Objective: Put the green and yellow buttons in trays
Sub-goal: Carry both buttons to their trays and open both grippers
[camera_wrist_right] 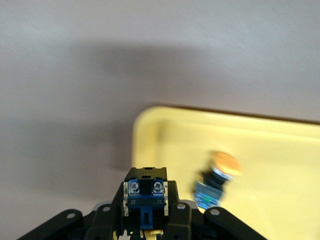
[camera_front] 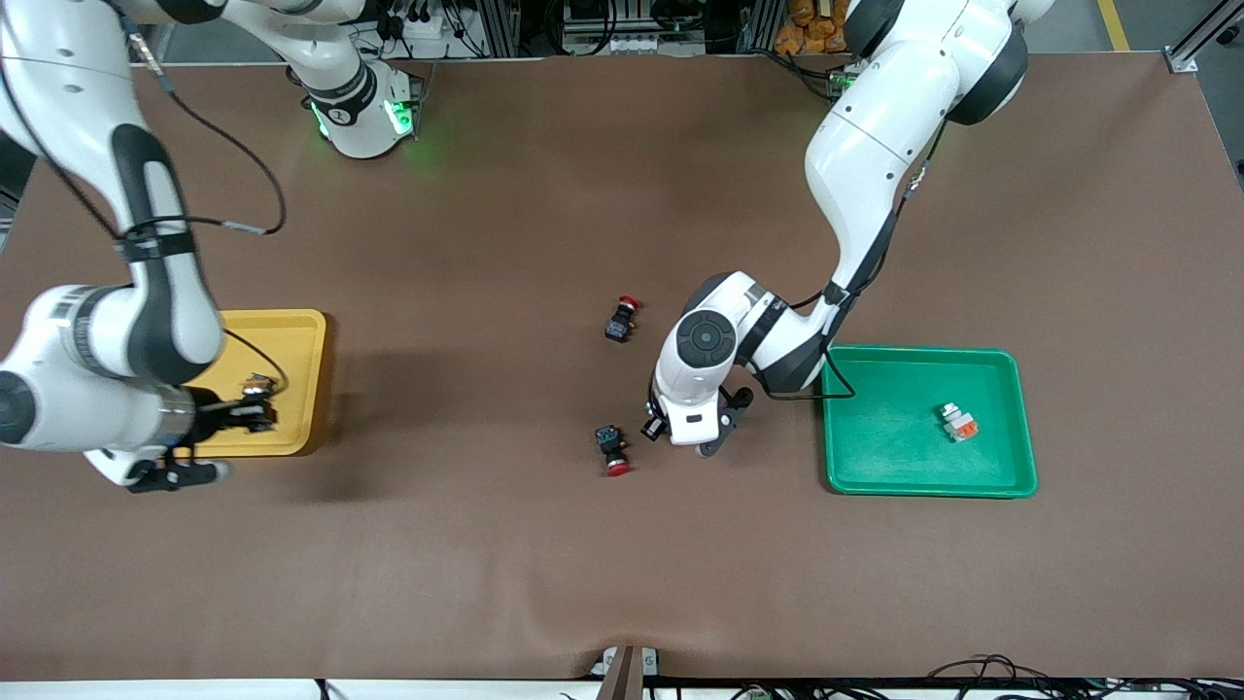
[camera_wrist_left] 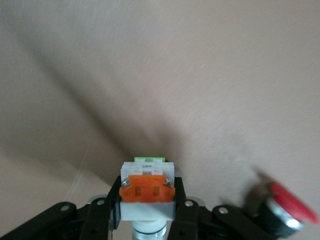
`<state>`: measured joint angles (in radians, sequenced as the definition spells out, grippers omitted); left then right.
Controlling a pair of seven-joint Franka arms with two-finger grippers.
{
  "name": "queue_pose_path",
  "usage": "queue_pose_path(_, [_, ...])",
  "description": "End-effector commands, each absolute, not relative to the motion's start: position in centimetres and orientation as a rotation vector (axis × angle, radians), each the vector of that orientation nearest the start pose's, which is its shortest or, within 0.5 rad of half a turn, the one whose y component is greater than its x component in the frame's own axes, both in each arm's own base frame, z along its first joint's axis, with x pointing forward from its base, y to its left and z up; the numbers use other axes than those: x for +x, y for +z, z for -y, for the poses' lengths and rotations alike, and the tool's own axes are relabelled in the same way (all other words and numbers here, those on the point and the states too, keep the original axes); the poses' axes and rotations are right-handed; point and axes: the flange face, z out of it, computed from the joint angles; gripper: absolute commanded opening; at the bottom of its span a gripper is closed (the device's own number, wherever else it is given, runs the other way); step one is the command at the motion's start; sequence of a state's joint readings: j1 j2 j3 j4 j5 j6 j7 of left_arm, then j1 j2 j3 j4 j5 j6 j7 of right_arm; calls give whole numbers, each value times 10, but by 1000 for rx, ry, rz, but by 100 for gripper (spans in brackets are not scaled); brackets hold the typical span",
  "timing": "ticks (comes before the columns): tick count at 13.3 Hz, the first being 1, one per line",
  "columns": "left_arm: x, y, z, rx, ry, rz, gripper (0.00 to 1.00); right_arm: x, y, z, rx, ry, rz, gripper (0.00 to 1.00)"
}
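Observation:
My left gripper (camera_front: 708, 442) hangs low over the table between a red-capped button and the green tray (camera_front: 875, 467). In the left wrist view it (camera_wrist_left: 147, 200) is shut on a white-grey button with an orange patch (camera_wrist_left: 147, 187). A second white-grey button (camera_front: 957, 421) lies in the green tray. My right gripper (camera_front: 251, 416) is over the rim of the yellow tray (camera_front: 292, 335) nearer the camera. In the right wrist view it (camera_wrist_right: 146, 210) is shut on a black-bodied button with a blue block (camera_wrist_right: 145, 197). A yellow-capped button (camera_wrist_right: 216, 181) lies in the yellow tray (camera_wrist_right: 280, 150).
Two black-bodied red-capped buttons lie mid-table: one (camera_front: 622, 319) farther from the camera, one (camera_front: 612, 449) beside my left gripper, also in the left wrist view (camera_wrist_left: 286, 209). The brown mat (camera_front: 486, 544) covers the table.

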<state>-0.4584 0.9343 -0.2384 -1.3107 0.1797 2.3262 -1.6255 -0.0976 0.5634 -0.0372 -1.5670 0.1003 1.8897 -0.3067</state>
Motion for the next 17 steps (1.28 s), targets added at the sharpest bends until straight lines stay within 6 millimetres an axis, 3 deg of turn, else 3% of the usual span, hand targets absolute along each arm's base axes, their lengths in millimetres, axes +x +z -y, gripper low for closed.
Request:
queue_pose_path(1, [637,248,398,-2926,-29,1365,0,647,290,129,-2944,348,269,0])
queue_pose_path(2, [644,265,375,-2926,10,1281,0,641,288,153,-2930,340,309,0])
queue_pose_path(4, [658,288,335,-2969,80,1167,0,632,264,193,-2877,332,426,0])
queue_pose_path(5, [659,290,306,-2928,132,1130,0,631,256,200,-2862,330,462,23])
queue_pose_path(6, [657,294,279,-2913,174,1065,0,636,262,193,-2866,319,485,72])
queue_pose_path(7, [651,294,247,-2907,202,1001,0,641,271,187,-2872,312,494,100])
queue_pose_path(9, [634,278,201,-2896,251,895,0,649,279,169,-2874,303,528,100])
queue_pose_path(11, [632,258,158,-2874,267,961,0,656,296,149,-2888,276,553,100])
queue_pose_path(14, [635,242,133,-2902,229,986,0,658,330,94,-2947,337,364,100])
queue_pose_path(15, [638,238,132,-2932,198,974,12,656,340,76,-2957,363,315,100])
queue_pose_path(16, [640,233,132,-2946,184,972,68,651,352,65,-2959,386,293,100])
queue_pose_path(17, [641,235,132,-2949,176,974,100,645,362,59,-2959,402,274,100])
